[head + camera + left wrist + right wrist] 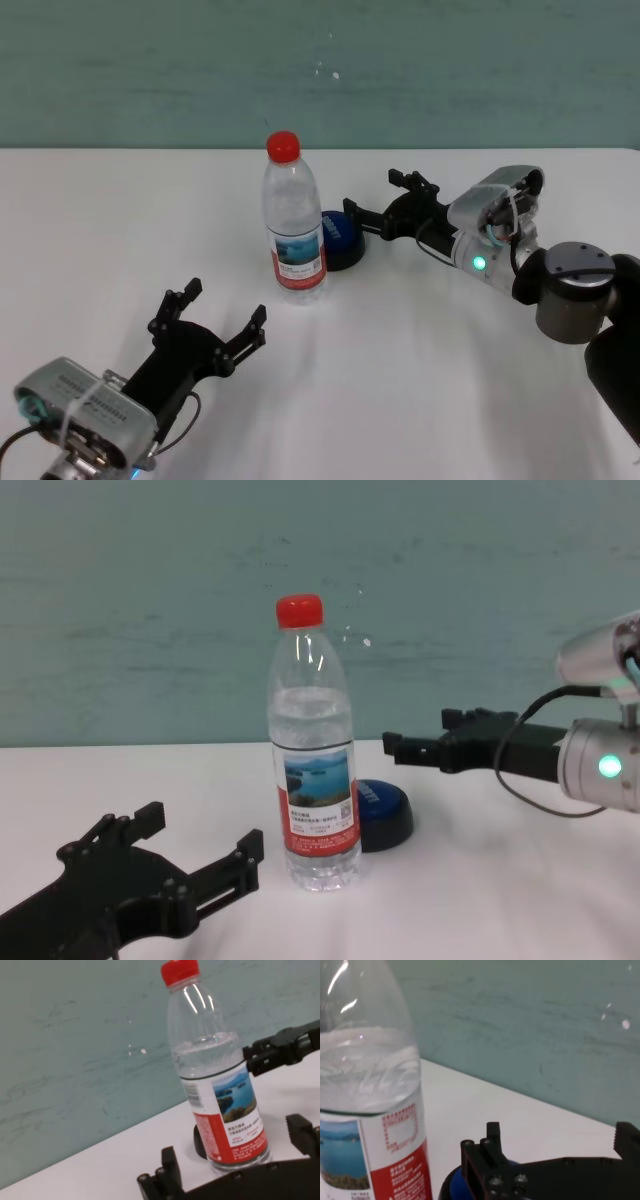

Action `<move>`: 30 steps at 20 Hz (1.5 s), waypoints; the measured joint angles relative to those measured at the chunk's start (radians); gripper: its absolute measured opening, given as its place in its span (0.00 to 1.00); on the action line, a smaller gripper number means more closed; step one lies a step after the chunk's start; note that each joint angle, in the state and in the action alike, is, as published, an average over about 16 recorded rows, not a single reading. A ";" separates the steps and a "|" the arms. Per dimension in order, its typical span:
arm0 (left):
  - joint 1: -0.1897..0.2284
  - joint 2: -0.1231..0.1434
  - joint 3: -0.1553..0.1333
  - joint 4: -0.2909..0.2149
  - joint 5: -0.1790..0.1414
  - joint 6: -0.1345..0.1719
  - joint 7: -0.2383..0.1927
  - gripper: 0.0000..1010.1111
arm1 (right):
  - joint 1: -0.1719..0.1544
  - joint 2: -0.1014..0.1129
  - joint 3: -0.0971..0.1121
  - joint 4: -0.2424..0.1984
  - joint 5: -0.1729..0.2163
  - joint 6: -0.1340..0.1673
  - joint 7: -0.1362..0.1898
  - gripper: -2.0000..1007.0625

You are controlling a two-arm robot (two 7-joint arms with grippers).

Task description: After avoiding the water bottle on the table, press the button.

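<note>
The water bottle (295, 225), clear with a red cap and a lake label, stands upright mid-table (450, 380). The blue dome button (343, 240) sits right behind it on its right, touching or nearly so. My right gripper (375, 195) is open and empty. It hovers just above and to the right of the button, clear of the bottle; the chest view (420, 735) shows it higher than the button (385, 815). In the right wrist view the button (451, 1187) lies under the fingers (492, 1135). My left gripper (225, 302) is open and empty, in front of the bottle to its left.
A teal wall (320, 70) rises behind the table's far edge. The left wrist view shows the bottle (220, 1075) close ahead, the button's black base (199, 1140) behind it and the right arm's gripper (280, 1047) farther off.
</note>
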State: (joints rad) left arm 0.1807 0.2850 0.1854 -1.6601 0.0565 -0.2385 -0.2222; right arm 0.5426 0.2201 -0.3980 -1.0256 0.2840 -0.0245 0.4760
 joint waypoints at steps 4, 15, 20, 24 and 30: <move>0.000 0.000 0.000 0.000 0.000 0.000 0.000 0.99 | -0.015 0.014 0.007 -0.044 0.006 0.002 -0.008 1.00; 0.000 0.000 0.000 0.000 0.000 0.000 0.000 0.99 | -0.112 0.081 0.052 -0.222 0.039 0.020 -0.039 1.00; 0.000 0.000 0.000 0.000 0.000 0.000 0.000 0.99 | -0.196 0.128 0.088 -0.353 0.061 0.032 -0.061 1.00; 0.000 0.000 0.000 0.000 0.000 0.000 0.000 0.99 | -0.273 0.165 0.121 -0.461 0.078 0.035 -0.082 1.00; 0.000 0.000 0.000 0.000 0.000 0.000 0.000 0.99 | -0.394 0.207 0.170 -0.596 0.096 0.028 -0.113 1.00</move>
State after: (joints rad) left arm 0.1807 0.2849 0.1854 -1.6601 0.0565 -0.2385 -0.2222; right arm 0.1490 0.4270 -0.2278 -1.6216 0.3798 0.0038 0.3630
